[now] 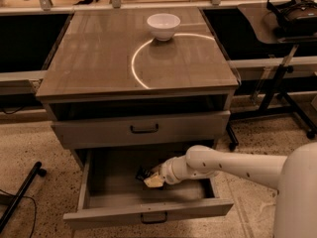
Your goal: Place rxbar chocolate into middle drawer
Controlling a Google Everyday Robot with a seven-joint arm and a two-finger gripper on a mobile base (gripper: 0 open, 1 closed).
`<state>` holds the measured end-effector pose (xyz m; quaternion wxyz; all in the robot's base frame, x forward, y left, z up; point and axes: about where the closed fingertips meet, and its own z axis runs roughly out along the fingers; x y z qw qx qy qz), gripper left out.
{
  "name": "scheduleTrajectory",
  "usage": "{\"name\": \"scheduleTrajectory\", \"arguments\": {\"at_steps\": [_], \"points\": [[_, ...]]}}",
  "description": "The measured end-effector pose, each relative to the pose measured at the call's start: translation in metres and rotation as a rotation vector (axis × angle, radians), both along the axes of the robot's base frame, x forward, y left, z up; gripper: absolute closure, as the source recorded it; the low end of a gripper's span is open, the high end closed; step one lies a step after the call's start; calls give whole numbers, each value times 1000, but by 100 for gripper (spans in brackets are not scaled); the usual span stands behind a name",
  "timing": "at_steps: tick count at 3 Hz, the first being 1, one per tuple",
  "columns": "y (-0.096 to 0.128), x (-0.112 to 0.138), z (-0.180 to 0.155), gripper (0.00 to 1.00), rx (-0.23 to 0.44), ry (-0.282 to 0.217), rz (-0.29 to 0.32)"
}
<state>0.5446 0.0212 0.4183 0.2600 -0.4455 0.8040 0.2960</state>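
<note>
The middle drawer (148,210) is pulled out wide open below the shut upper drawer front (143,129). My white arm reaches in from the right, and the gripper (148,177) is low inside the drawer, near its middle. A small dark thing, the rxbar chocolate (142,173), shows at the gripper's tip. A pale yellowish part of the gripper sits right below it. I cannot tell whether the bar is held or resting on the drawer floor.
A white bowl (163,26) stands at the back of the cabinet top (99,58). A side table with a black headset (294,14) stands at the right. A dark stand leg (22,192) lies on the floor at the left.
</note>
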Motion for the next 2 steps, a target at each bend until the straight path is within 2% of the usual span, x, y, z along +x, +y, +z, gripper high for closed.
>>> {"name": "scheduleTrajectory", "arguments": {"at_steps": [1,2], "points": [[-2,2,3,13,10,-4,5],[-18,4,19,0,16,-11,18]]}}
